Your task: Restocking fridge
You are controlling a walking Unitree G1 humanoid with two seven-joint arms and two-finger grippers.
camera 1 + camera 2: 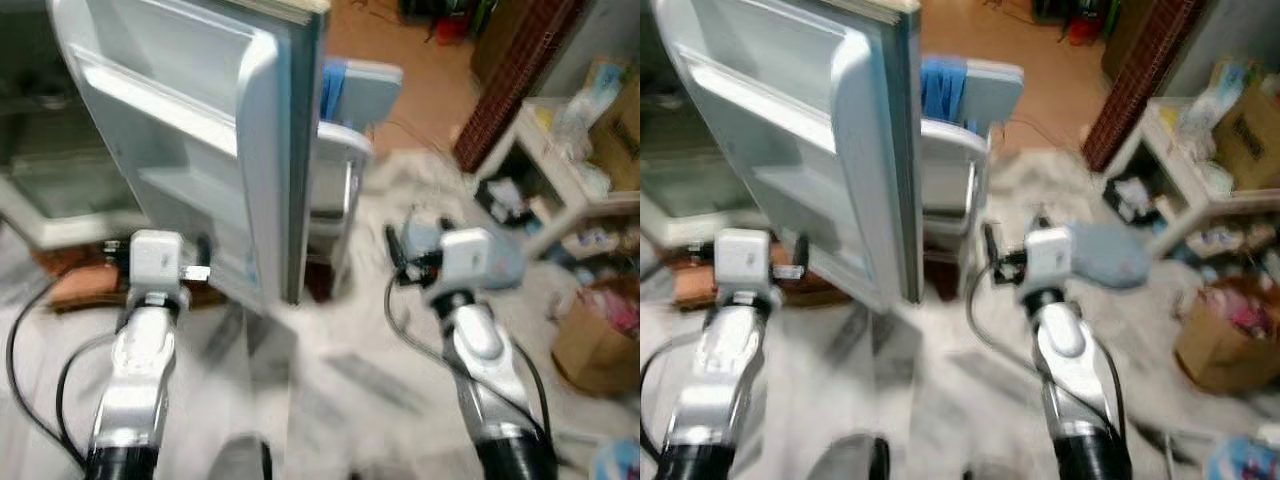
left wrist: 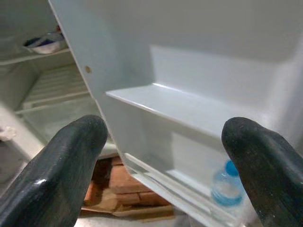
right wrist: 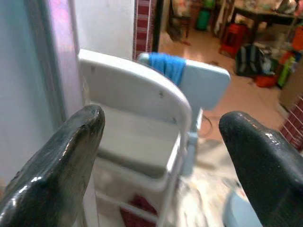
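Observation:
The fridge door (image 1: 210, 130) stands open ahead of me, its inner shelves facing left. A clear water bottle with a blue cap (image 2: 228, 188) sits in the door's lowest rack. Inside the fridge, a bowl (image 2: 45, 43) rests on an upper shelf. My left gripper (image 2: 163, 165) is open and empty, held in front of the door's inner side. My right gripper (image 3: 165, 156) is open and empty too, pointing past the door's edge toward a white folding chair (image 3: 142, 123).
A blue cloth (image 3: 165, 66) hangs behind the chair. White marble tiles cover the floor (image 1: 330, 370). Cluttered white shelves (image 1: 560, 160) and a cardboard box (image 1: 590, 340) stand at the right. Bricks (image 2: 123, 182) lie under the fridge.

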